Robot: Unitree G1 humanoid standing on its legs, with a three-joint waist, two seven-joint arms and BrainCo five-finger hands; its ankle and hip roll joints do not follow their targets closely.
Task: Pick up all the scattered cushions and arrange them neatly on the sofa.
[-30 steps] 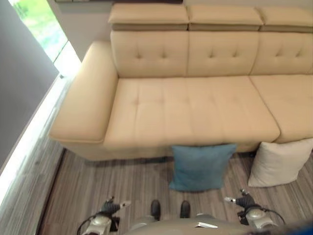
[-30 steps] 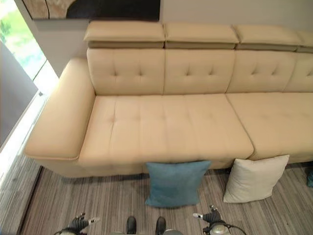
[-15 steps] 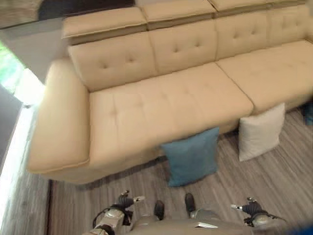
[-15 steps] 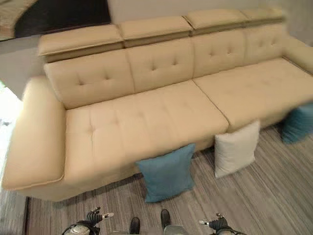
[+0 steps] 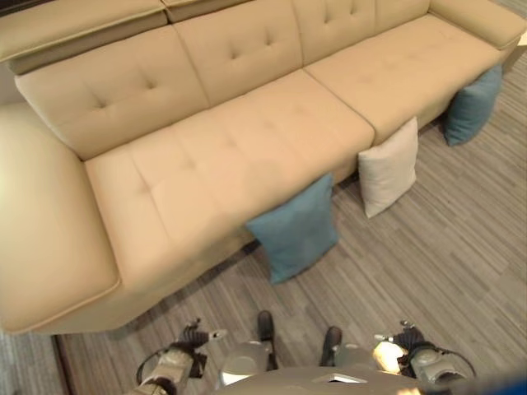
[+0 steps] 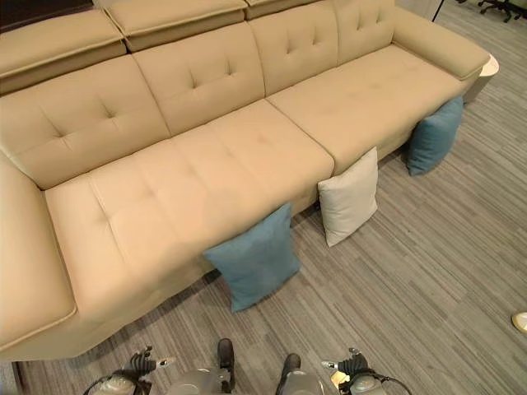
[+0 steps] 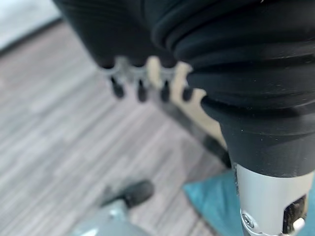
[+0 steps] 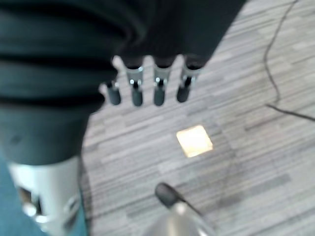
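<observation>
A long beige sofa [image 5: 247, 123] has bare seats. Three cushions lean on its front, standing on the floor: a blue cushion [image 6: 254, 257] nearest me, a white cushion [image 6: 348, 197] to its right, and a second blue cushion [image 6: 435, 136] near the sofa's far right end. My left hand [image 5: 193, 337] and right hand [image 5: 408, 339] hang low at the bottom edge, well short of the cushions. In the left wrist view the fingers [image 7: 140, 88] are straight and hold nothing, with a blue cushion corner [image 7: 211, 201] beyond. In the right wrist view the fingers [image 8: 147, 91] are also straight and empty.
Grey wood-grain floor [image 6: 412, 288] stretches in front of the sofa and to the right. A small round white table [image 6: 487, 64] stands at the sofa's right end. A pale object [image 6: 520, 321] lies on the floor at the right edge.
The camera has swung to the right, so the sofa's right end and the second blue cushion have come into view. The cushions lie as before and both hands stay low and empty.
</observation>
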